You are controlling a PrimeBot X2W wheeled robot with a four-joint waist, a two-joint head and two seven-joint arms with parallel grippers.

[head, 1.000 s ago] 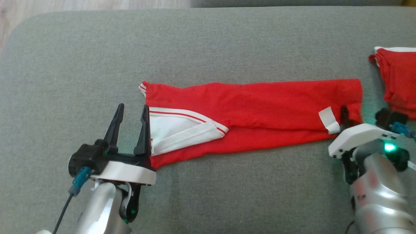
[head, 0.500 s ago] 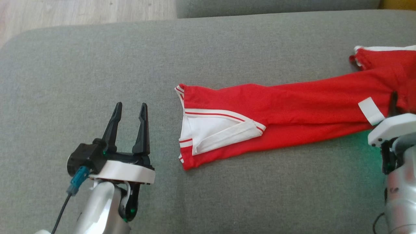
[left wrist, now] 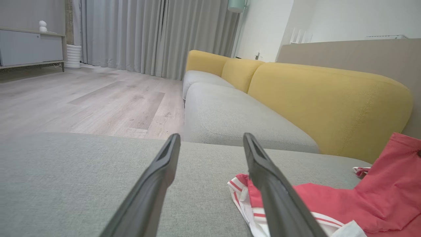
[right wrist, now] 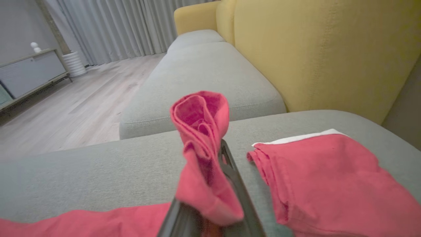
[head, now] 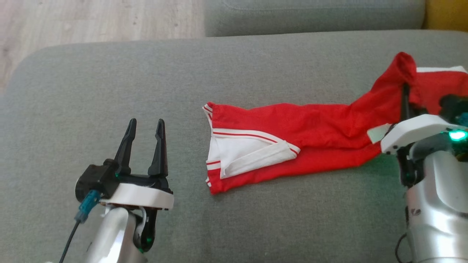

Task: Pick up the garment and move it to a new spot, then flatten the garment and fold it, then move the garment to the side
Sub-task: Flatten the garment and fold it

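Observation:
The garment (head: 292, 146) is red with white striped trim, folded into a long band across the grey sofa seat (head: 109, 84). My right gripper (head: 404, 89) is shut on its right end, which is lifted off the seat and bunched over the fingers; in the right wrist view the red cloth (right wrist: 200, 131) wraps the dark fingers (right wrist: 235, 184). My left gripper (head: 146, 122) stands open with nothing between its fingers, a short way left of the garment's white-trimmed end (left wrist: 361, 204). In the left wrist view the left gripper (left wrist: 211, 136) points over bare seat.
A second folded red garment (head: 442, 82) with a white edge lies at the far right, just beyond the lifted end, also seen as a red pile (right wrist: 329, 177). A yellow backrest (left wrist: 329, 102) and another grey seat (head: 310, 16) border the seat; wooden floor (head: 91, 22) lies beyond.
My right gripper has shut on the garment's right end, raised it and drawn the garment to the right, away from my left gripper. The head camera has tilted. The left gripper stays open.

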